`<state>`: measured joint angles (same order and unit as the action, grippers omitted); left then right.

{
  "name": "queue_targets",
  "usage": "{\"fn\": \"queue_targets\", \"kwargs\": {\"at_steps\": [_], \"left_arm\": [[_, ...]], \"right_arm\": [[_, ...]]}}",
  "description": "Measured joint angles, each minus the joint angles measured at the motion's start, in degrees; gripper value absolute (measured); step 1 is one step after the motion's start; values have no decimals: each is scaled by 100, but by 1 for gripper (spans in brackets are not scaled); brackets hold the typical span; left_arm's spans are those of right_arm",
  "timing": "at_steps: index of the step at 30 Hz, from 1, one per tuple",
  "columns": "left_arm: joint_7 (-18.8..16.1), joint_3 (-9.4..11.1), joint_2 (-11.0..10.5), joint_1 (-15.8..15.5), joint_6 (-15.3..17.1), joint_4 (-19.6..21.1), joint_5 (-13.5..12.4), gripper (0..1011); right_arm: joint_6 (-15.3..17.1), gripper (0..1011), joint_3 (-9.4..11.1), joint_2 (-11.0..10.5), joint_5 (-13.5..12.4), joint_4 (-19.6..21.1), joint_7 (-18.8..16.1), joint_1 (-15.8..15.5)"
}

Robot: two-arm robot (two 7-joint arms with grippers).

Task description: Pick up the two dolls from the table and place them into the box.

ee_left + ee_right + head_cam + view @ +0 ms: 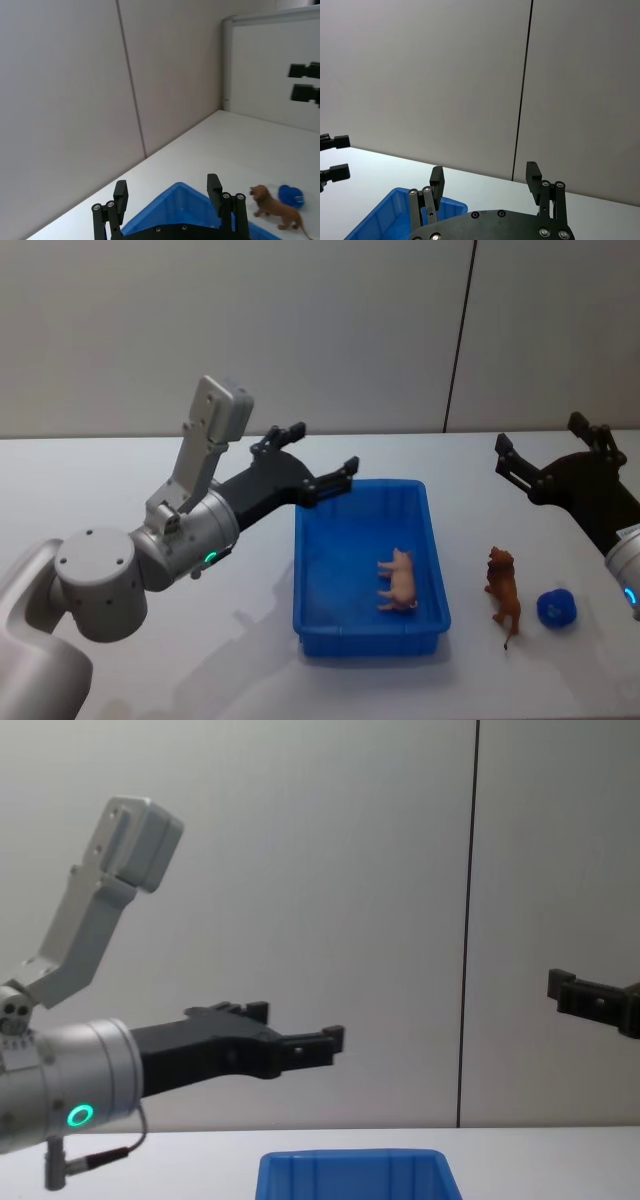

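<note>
The blue box [312,570] stands mid-table with a pink pig doll [400,580] lying inside it. A brown lion doll [503,592] stands on the white table [120,470] just right of the box, and it also shows in the left wrist view as the lion doll [274,208]. My left gripper [322,448] hovers open and empty above the box's far left corner; the same left gripper [167,187] points almost level out over the box [175,207]. My right gripper [540,435] hangs open and empty in the air, behind and to the right of the lion.
A small blue object [556,608] lies on the table right of the lion. A plain wall with a vertical seam runs behind the table. Bare tabletop stretches left of the box.
</note>
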<state>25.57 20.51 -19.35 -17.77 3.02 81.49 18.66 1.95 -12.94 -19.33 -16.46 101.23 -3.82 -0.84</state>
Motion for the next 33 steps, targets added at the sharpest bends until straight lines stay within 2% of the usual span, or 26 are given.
{"fn": "queue_targets", "kwargs": {"at_steps": [11,16,24,33], "left_arm": [[-995,-64,-130,266,-289,206,-262,1001],[-1304,-88,-170,344,-397,260,-357,1001],[-1625,-113,-215,431,-507,315,-461,1001],[-1793,-127,-237,473,-563,342,-512,1001]], "right_arm": [[0,1001,8,0,-5,0,3,-7],[16,1001,25,-7,-41,6,59,-30],[167,1001,94,-36,-162,15,266,-107],[444,1001,195,-109,-343,16,538,-238]]}}
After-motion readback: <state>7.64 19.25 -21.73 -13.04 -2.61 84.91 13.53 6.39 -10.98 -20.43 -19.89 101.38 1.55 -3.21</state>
